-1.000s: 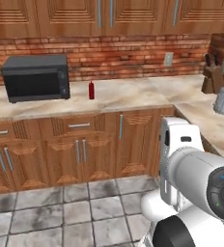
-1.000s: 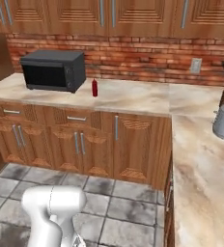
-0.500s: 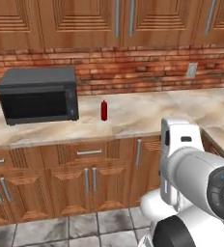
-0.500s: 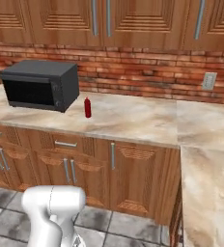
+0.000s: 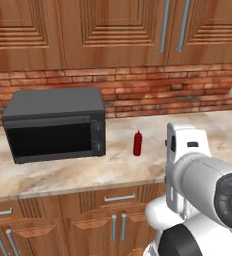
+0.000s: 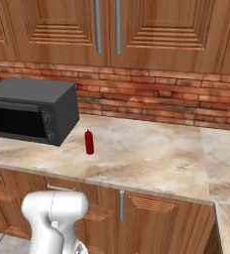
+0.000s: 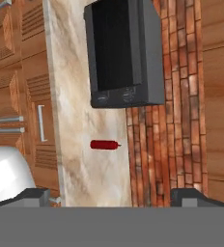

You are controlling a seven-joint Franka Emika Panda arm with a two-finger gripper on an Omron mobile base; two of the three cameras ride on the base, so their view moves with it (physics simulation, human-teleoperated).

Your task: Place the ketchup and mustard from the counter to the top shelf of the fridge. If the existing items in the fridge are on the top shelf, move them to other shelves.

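No legible text, label, brand, number or sign anywhere. The ketchup [image 5: 137,143] bottle is plain red, no label. The microwave [image 5: 55,130] front panel is dark, with no readable markings (its controls are too small to make out). The counter [image 6: 151,158] bears no print

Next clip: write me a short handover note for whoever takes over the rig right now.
Pincer: open, holding nothing, well short of the counter.
Ketchup: upright on the counter, just right of the microwave, apart from it, untouched.
Mustard and fridge: not located from here.
Done: nothing placed yet.
Left: grasp the ketchup, find the mustard, put both on the fridge's top shelf, and shift any items already there to lower shelves.
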